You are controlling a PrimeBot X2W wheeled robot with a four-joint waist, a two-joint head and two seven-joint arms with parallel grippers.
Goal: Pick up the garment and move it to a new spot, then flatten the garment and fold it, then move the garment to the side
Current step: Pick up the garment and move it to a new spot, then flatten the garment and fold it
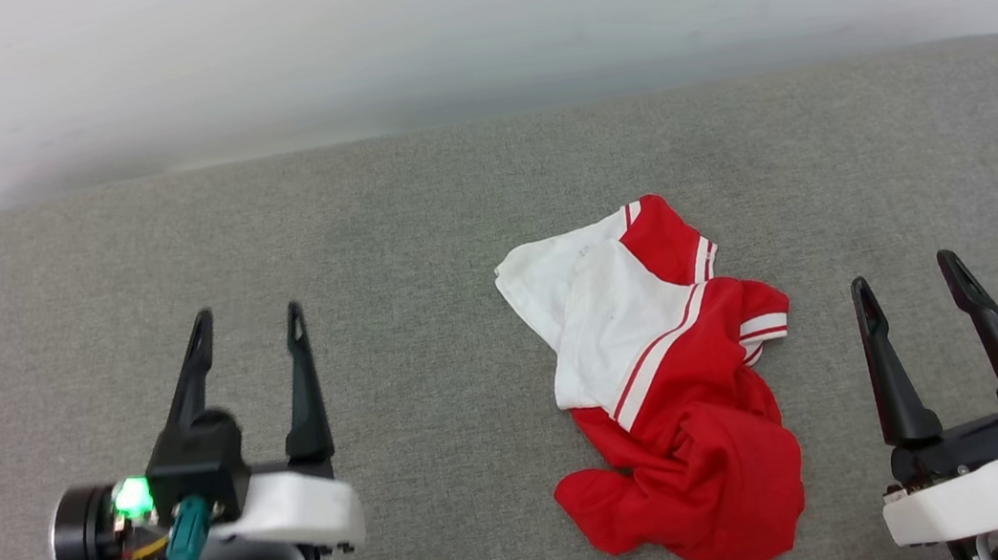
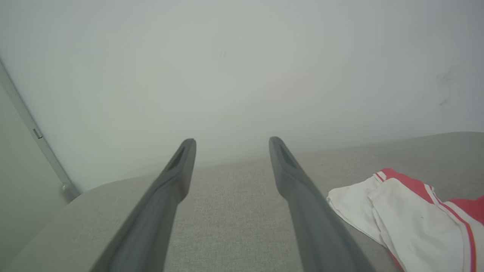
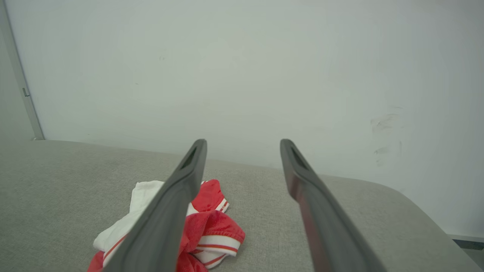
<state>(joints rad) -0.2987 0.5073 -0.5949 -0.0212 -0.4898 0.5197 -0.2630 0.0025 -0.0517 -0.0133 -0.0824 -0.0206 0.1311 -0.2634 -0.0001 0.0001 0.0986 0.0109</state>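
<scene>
The garment [image 1: 678, 391] lies crumpled on the grey fabric-covered desk [image 1: 416, 233], a little right of the middle in the head view. Its far part is white, with red-and-white striped edging, and its near part is a bunched red mass that reaches toward the desk's near edge. One striped sleeve edge sticks out on the right side of the heap.

The left pincer [image 1: 249, 311] hovers at the lower left of the head view, well apart from the garment, with grey desk between them. Its two dark fingers are spread wide with nothing between them. A green light [image 1: 132, 497] glows on its wrist. In the left wrist view the same pincer [image 2: 232, 139] points toward the pale wall [image 2: 242, 68], with the desk [image 2: 227, 211] showing between the fingers and the garment's white part [image 2: 408, 215] lying off to the right.

The right pincer [image 1: 902, 269] sits at the lower right of the head view, near the garment's right side but not touching it. Its fingers are also spread and hold nothing. In the right wrist view this pincer [image 3: 244, 140] aims at the wall above the desk [image 3: 56, 181], and the garment [image 3: 211, 223] shows low and left, partly hidden behind the left-hand finger.
</scene>
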